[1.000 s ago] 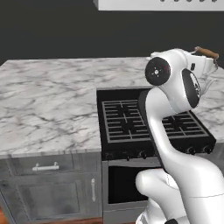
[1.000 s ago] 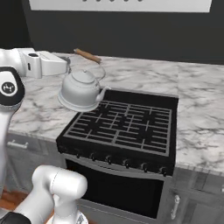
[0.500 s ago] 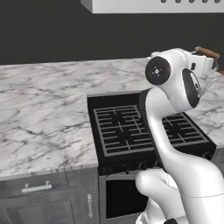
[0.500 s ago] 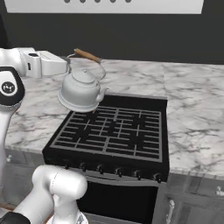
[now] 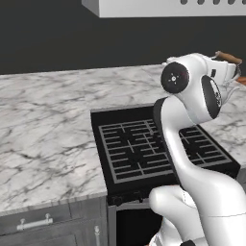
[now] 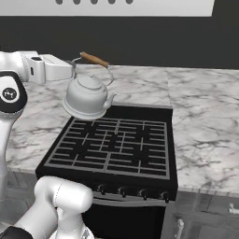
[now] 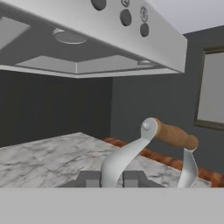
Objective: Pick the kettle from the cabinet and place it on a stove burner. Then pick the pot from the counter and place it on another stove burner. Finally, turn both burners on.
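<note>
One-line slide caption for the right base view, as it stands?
End effector shut on the kettle by its handle, kettle held above the stove burners.

The kettle (image 6: 87, 97), small, rounded and silvery-white with a short spout pointing right and a thin arched handle topped by a brown wooden piece (image 7: 174, 135), hangs upright in the air above the back left corner of the stove, clear of the grates. The burners (image 6: 112, 146) are black square-grid grates on a flat black cooktop, bare, set into the counter (image 6: 205, 126), a white marble slab with grey veins on both sides of the stove.
</note>
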